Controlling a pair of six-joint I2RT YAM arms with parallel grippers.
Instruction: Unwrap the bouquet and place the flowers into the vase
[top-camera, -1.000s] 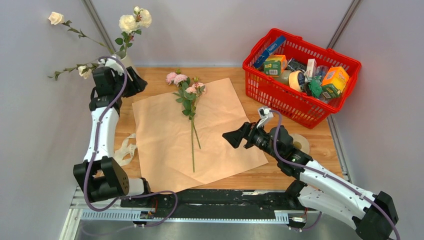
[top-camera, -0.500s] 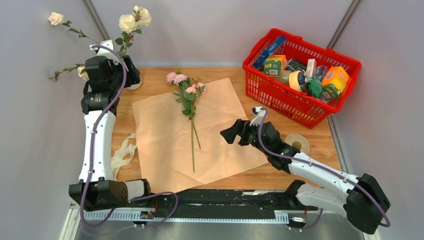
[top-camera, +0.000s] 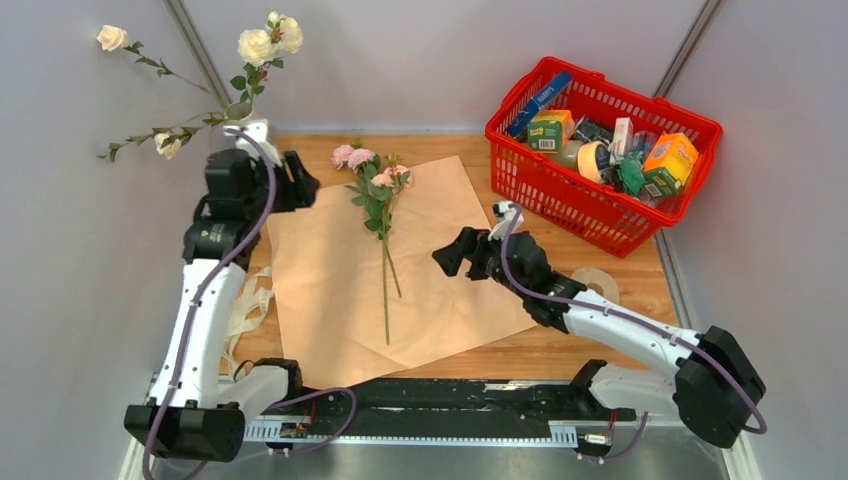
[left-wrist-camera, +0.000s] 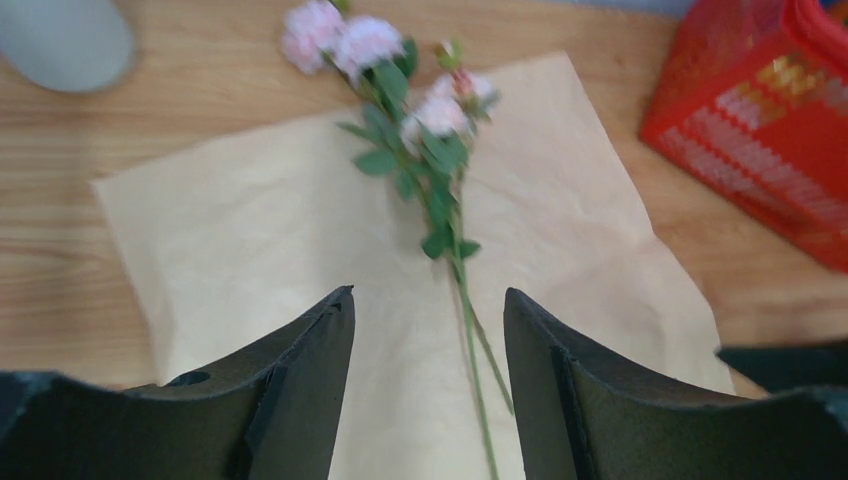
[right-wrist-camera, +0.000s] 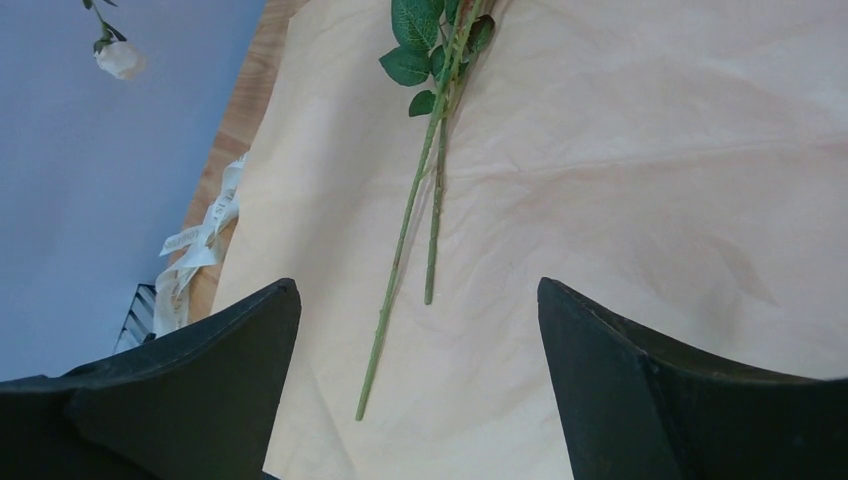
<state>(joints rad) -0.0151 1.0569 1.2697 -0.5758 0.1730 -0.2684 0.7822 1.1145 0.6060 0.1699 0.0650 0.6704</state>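
The bouquet's peach-tan paper (top-camera: 340, 300) lies unwrapped and flat on the table. Two pink flowers (top-camera: 378, 190) lie on it, blossoms at the far end and stems (right-wrist-camera: 410, 200) running toward me. Cream roses (top-camera: 262, 42) stand in the vase (left-wrist-camera: 60, 40) at the back left, which is mostly hidden behind my left wrist in the top view. My left gripper (top-camera: 305, 185) (left-wrist-camera: 428, 292) hovers open over the paper's far left corner, empty, facing the pink blossoms (left-wrist-camera: 420, 110). My right gripper (top-camera: 447, 262) (right-wrist-camera: 418, 285) is open and empty, just right of the stem ends.
A red basket (top-camera: 520, 165) full of small packages stands at the back right. A tan tape roll (top-camera: 600, 285) lies right of the paper. The cream ribbon (top-camera: 245, 300) lies loose off the paper's left edge. Grey walls close in on both sides.
My left gripper has come away from the vase and swung right toward the pink flowers. My right gripper has moved left over the paper toward the stems.
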